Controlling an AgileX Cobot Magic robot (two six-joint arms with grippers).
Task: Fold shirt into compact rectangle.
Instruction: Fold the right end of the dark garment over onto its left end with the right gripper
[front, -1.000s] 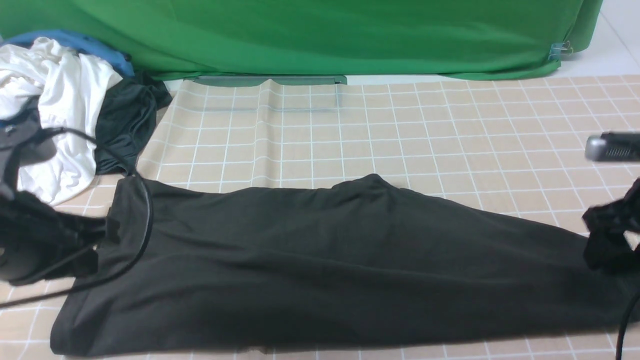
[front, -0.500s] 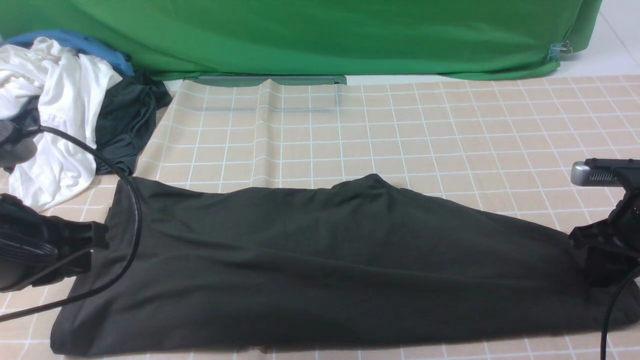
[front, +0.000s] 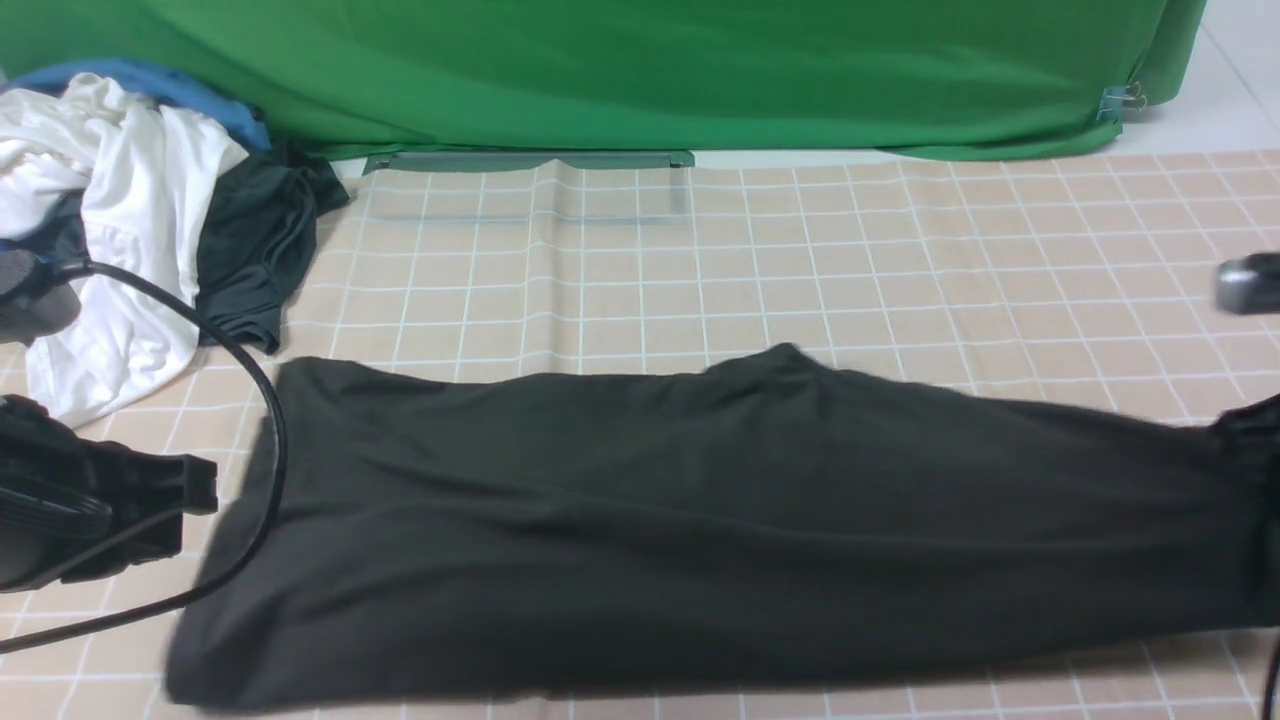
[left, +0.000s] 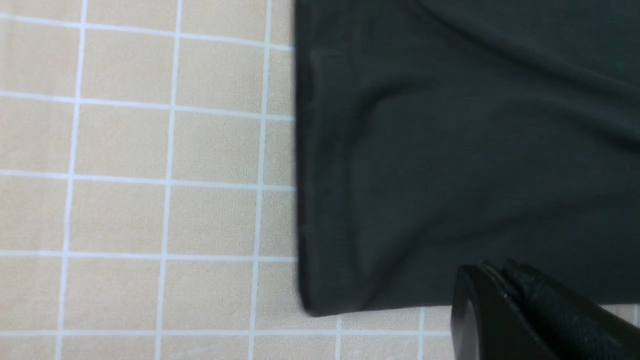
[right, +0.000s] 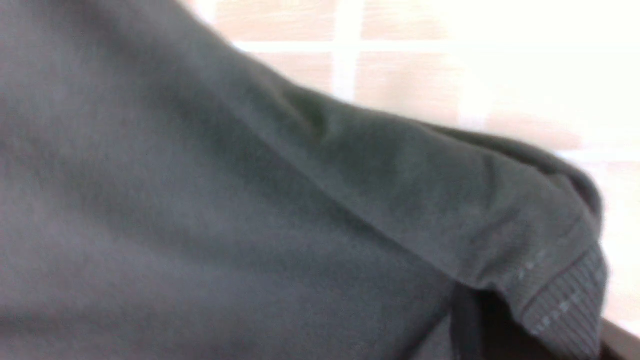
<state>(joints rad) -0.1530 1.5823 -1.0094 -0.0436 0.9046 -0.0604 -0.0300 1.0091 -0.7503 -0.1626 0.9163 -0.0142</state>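
Note:
The black shirt (front: 700, 520) lies as a long folded band across the checked cloth, its narrow end at the right. My right gripper (front: 1255, 440), at the view's right edge, is shut on that bunched end. In the right wrist view the shirt (right: 250, 225) drapes over the jaws, and its ribbed hem hides most of the right gripper (right: 480, 325). My left gripper (front: 205, 485) is shut and empty, just left of the shirt's left edge. In the left wrist view the left gripper (left: 487, 272) hovers by the corner of the shirt (left: 450, 150).
A pile of clothes sits at the back left: a white garment (front: 120, 200), a dark grey garment (front: 250, 250) and a blue one (front: 160, 85). A black cable (front: 272, 440) loops over the shirt's left edge. A green backdrop (front: 640, 70) closes the far side.
The right gripper closed on the shirt's right end and drew rightward. The whole shirt slid to the right, away from the left gripper, which stayed put.

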